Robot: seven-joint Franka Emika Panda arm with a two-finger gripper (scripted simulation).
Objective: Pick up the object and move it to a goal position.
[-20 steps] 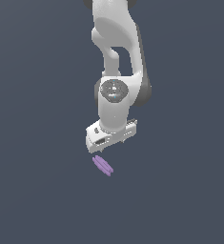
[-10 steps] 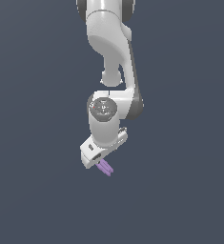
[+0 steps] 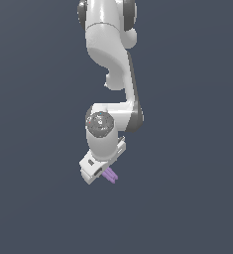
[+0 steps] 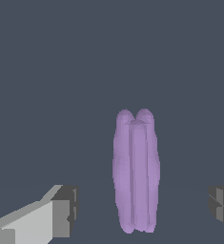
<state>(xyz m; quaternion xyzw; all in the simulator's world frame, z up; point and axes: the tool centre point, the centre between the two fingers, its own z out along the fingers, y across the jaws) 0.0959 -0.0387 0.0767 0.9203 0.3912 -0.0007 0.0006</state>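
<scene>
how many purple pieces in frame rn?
1. The purple piece lies between the open end effector fingers; in the exterior view it pokes out beside the end effector, partly hidden. No others visible.

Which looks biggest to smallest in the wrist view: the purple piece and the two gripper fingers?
1. Purple piece.
2. The finger with its pale body showing.
3. The dark finger, cut off by the frame, so its true size is unsure.

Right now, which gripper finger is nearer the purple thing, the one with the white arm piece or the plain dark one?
The finger with the white piece sits slightly nearer the purple thing; the plain dark finger has a wider gap.
</scene>
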